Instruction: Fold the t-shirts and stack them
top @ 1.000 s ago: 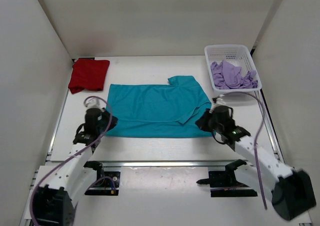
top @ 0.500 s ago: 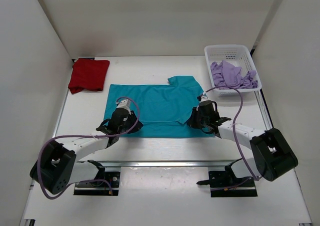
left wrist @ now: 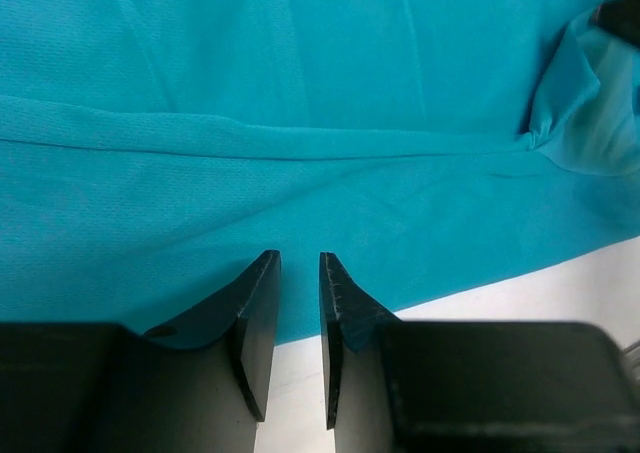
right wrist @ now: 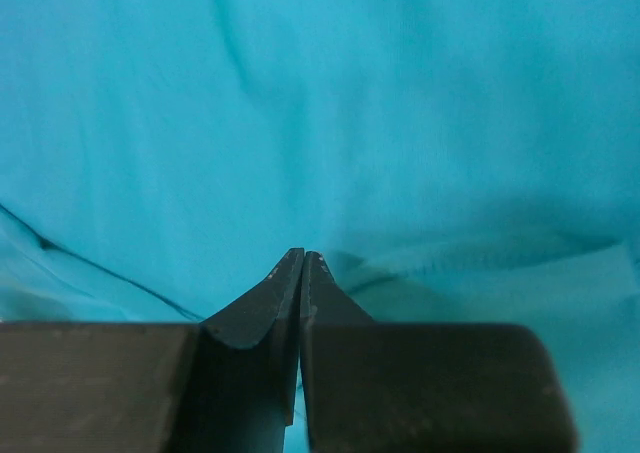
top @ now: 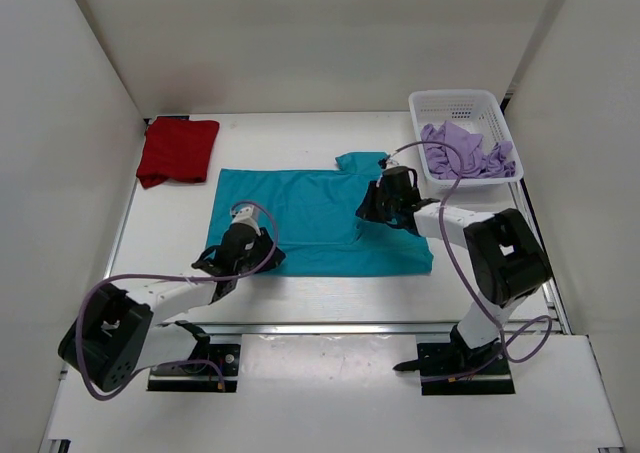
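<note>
- The teal shirt [top: 300,218] lies spread flat on the white surface [top: 300,133], in the middle of the work area. Its long axis runs left to right.
- Its left edge is straight. At the right end a short sleeve-like flap juts toward the far side, so the shoulder end seems to point right.
- In the left wrist view a long shallow crease crosses the cloth along that same left-right line.
- The right fingers [right wrist: 270,303] sit on the far right part of the teal shirt. They are pressed tight together on a small ridge of cloth at their tips.
- The left wrist view shows the fabric on that side puckered and lifted toward a dark part at the corner.
- The left fingers [left wrist: 258,313] are over the near left edge of the teal shirt. They stand a little apart with nothing between them, and cloth and bare surface show through the gap.
- The right arm [top: 455,225] reaches in from the right across the shirt's right end. The left arm [top: 170,293] lies low along the near left.
- The red shirt [top: 178,150] rests folded in the far left corner, apart from the teal one, with its longer side running roughly near to far.
- The lavender shirt [top: 460,151] is crumpled inside the white mesh basket [top: 455,101] at the far right, just beyond the right fingers.
</note>
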Robot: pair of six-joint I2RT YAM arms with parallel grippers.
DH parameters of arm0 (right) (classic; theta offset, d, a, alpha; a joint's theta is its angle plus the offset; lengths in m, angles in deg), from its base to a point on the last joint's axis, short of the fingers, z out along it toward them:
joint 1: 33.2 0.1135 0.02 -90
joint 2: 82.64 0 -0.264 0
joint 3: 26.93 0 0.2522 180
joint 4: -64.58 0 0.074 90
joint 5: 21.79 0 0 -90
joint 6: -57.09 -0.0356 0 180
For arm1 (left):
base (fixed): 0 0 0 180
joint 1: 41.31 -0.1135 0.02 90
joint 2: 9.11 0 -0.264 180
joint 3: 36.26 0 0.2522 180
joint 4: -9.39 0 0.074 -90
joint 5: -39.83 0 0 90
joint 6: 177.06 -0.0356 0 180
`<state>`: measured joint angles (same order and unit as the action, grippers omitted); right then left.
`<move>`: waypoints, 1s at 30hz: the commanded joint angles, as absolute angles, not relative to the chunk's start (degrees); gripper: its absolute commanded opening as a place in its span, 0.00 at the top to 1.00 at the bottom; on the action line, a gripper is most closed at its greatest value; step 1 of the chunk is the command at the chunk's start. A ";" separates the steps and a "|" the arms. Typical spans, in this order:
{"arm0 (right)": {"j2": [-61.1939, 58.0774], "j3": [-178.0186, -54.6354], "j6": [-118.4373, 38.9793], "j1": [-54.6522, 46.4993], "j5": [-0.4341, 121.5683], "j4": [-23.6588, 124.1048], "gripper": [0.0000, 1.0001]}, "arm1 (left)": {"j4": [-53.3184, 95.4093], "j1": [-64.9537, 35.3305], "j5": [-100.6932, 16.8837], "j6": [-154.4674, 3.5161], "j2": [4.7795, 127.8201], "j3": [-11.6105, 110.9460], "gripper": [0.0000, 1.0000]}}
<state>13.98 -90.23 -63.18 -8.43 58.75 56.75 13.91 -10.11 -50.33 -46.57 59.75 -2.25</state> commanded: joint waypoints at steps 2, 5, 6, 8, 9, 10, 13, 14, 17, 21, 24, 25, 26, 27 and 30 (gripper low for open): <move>12.29 -90.99 -64.55 -9.65 57.04 59.34 1.00 | 14.26 -5.99 -52.44 -47.23 59.00 -0.63 0.67; 4.57 -83.27 -64.38 -8.60 59.58 60.39 1.00 | 15.24 -1.51 -55.34 -48.38 60.76 2.63 0.67; 1.16 -80.53 -64.03 -7.46 60.29 60.31 1.00 | 15.59 -0.63 -55.79 -48.82 62.42 4.29 0.67; -2.91 -76.57 -63.77 -5.53 62.57 59.88 1.00 | 15.50 1.66 -56.14 -49.26 64.97 6.32 0.67; -5.27 -74.64 -63.85 -3.95 63.71 59.35 1.00 | 15.33 2.45 -56.40 -49.44 67.07 8.15 0.68; -6.60 -73.57 -63.68 -3.59 64.68 59.69 1.00 | 15.33 3.24 -56.49 -49.70 68.05 9.56 0.67; -4.61 -73.20 -63.50 -4.46 61.29 61.37 1.00 | 14.71 2.55 -54.75 -49.35 72.54 11.16 0.69; -2.68 -75.30 -63.07 -5.25 60.83 60.15 1.00 | 14.02 1.94 -53.43 -48.74 73.85 11.07 0.69; 0.49 -79.44 -61.75 -4.91 60.92 60.13 1.00 | 13.31 2.10 -53.15 -48.12 73.17 9.76 0.69; 5.59 -82.96 -62.44 -5.52 58.81 60.75 1.00 | 12.34 1.85 -53.42 -47.07 70.79 6.86 0.69; 9.55 -85.42 -63.67 -5.16 56.53 60.93 1.00 | 12.07 0.88 -52.98 -46.63 69.29 4.84 0.69; 10.60 -85.60 -64.37 -5.25 56.17 61.01 1.00 | 11.73 1.05 -52.80 -46.63 68.86 4.40 0.69; 11.92 -85.87 -64.29 -5.17 56.25 61.62 1.00 | 11.90 0.79 -53.15 -46.45 68.16 3.87 0.69; 12.54 -86.39 -64.55 -5.43 56.43 61.89 1.00 | 11.46 0.44 -52.98 -46.28 67.80 3.69 0.68; 14.21 -88.32 -64.91 -6.56 54.07 62.59 1.00 | 11.63 0.35 -53.16 -46.19 66.83 3.07 0.69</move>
<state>13.50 -85.16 -64.16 -5.50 56.48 59.55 13.28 0.86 -53.76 -46.89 69.22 3.54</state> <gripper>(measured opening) 0.004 0.314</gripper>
